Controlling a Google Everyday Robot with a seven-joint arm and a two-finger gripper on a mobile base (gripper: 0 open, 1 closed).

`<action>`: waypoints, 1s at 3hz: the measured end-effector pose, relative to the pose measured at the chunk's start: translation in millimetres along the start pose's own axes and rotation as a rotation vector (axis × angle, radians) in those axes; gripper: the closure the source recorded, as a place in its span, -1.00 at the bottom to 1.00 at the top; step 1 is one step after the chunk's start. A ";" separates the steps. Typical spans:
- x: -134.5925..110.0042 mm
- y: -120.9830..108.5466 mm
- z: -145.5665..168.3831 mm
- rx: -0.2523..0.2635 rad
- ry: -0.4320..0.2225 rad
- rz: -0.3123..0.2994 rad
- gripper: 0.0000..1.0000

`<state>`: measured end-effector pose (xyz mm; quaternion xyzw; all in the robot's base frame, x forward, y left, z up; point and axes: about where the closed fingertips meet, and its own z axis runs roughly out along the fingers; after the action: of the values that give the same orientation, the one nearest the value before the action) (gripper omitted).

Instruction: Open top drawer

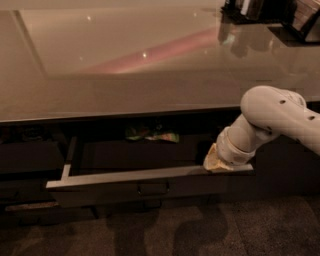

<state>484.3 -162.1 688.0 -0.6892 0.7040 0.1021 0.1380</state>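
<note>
The top drawer (125,177) stands pulled out from under the countertop, its light grey top rim showing and its small loop handle (152,188) at the centre of the dark front. Inside, near the back, lies a green and orange packet (152,135). My gripper (216,162) is at the right end of the drawer's rim, on the end of the white arm (272,117) that reaches in from the right. Its tip rests against the rim.
A wide glossy countertop (150,65) spans the scene above the drawer. Dark objects (270,12) stand at its back right corner. More dark drawer fronts (30,160) sit to the left and below. The floor (165,230) is dark carpet.
</note>
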 end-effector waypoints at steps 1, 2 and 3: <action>-0.6 -0.6 -2.0 0.000 0.000 0.000 1.00; 5.0 36.6 10.3 -0.032 -0.001 -0.022 1.00; 6.0 47.6 12.0 -0.041 -0.003 -0.030 1.00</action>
<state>437.3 -162.3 672.5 -0.7022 0.6912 0.1152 0.1263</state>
